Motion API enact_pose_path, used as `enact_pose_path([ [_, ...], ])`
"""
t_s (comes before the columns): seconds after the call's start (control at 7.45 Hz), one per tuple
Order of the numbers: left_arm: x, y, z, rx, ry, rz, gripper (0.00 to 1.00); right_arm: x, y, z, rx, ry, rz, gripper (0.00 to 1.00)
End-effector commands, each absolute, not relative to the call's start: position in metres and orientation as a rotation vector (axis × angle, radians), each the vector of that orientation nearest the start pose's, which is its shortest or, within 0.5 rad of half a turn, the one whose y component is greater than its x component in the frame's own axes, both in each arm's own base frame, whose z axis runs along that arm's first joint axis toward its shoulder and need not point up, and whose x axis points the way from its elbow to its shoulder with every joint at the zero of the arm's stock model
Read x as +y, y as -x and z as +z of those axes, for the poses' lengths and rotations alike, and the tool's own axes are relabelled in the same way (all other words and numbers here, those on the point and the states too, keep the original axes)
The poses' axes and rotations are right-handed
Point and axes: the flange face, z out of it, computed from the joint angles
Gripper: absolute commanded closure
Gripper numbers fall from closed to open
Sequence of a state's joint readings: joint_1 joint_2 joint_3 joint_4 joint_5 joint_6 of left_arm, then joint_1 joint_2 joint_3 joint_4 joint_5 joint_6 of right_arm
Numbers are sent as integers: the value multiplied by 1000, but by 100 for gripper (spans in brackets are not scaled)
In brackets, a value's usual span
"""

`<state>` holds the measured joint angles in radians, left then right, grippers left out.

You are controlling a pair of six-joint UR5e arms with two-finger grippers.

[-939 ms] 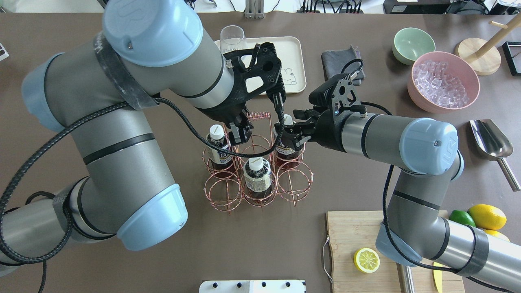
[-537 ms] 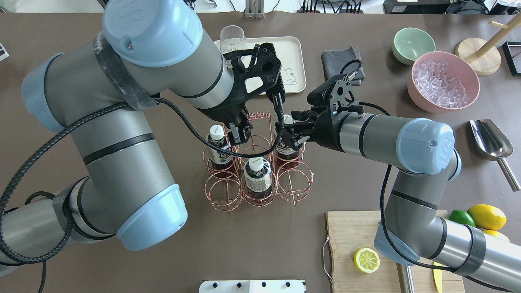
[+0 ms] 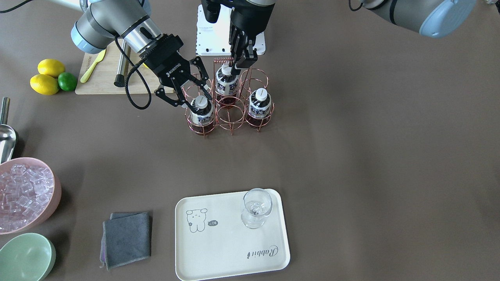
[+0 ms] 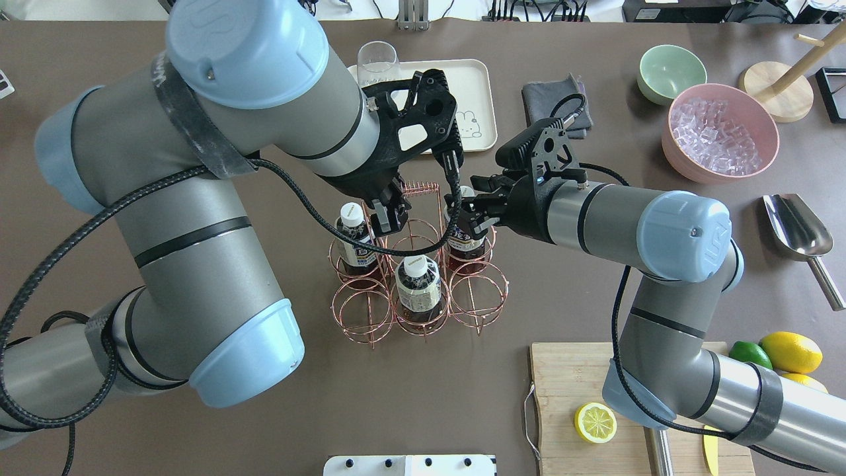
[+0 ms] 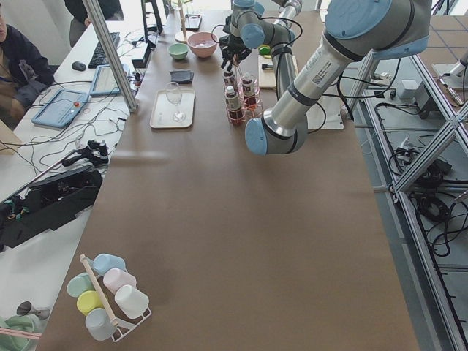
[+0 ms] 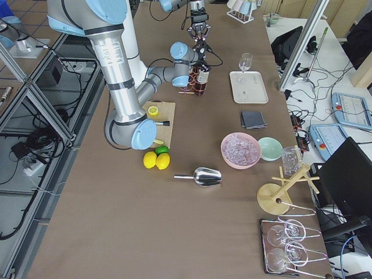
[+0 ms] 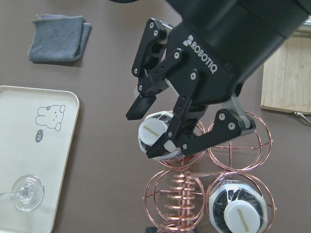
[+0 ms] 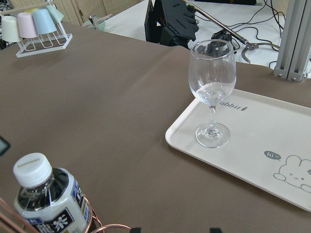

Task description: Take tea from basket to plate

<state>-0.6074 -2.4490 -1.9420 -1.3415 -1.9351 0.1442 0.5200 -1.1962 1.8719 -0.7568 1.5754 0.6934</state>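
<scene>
The copper wire basket (image 3: 230,113) holds three tea bottles. My right gripper (image 3: 194,95) is open, its fingers (image 7: 141,106) on either side of the white cap of the tea (image 7: 154,133) in a corner cell on the plate side, also seen as the bottle (image 4: 466,233). My left gripper (image 3: 237,65) points down at the basket's twisted handle (image 3: 223,60) and looks shut on it. The other two bottles (image 4: 416,281) (image 4: 355,237) stand in their cells. The cream plate (image 3: 230,249) lies apart from the basket, a wine glass (image 3: 256,207) on it.
A grey cloth (image 3: 127,238) lies beside the plate. A pink bowl of ice (image 4: 720,129), a green bowl (image 4: 671,69) and a metal scoop (image 4: 800,231) are on the right. A cutting board (image 4: 575,383) carries a lemon half (image 4: 595,423).
My right arm has slid a little to the left, bringing its open fingers further around the tea bottle. The left arm and the basket have stayed still.
</scene>
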Motion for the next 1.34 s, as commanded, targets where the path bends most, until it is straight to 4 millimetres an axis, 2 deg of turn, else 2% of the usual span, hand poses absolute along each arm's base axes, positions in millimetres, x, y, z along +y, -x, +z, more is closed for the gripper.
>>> enact_pose_path([
  [0.0,-413,-422,25,753,-847,1180,100,-402,434,220,-1144,-960,-290,45],
  [0.13,-413,-423,26,754,-844,1181,100,-402,434,219,-1144,-962,-288,60],
  [0.27,-413,-422,26,753,-845,1180,100,-402,434,219,-1143,-963,-289,96],
  [0.4,-413,-422,26,753,-845,1180,100,-404,433,219,-1138,-971,-294,100],
  [0.81,-412,-421,26,750,-840,1182,100,-418,414,212,-1147,-974,-279,100],
  [0.94,-411,-420,25,751,-840,1180,100,-420,398,199,-1142,-948,-288,100],
  [1.07,-411,-420,25,752,-841,1182,100,-423,393,180,-1131,-939,-285,100],
  [1.21,-411,-420,25,752,-842,1182,100,-424,391,173,-1136,-945,-281,100],
])
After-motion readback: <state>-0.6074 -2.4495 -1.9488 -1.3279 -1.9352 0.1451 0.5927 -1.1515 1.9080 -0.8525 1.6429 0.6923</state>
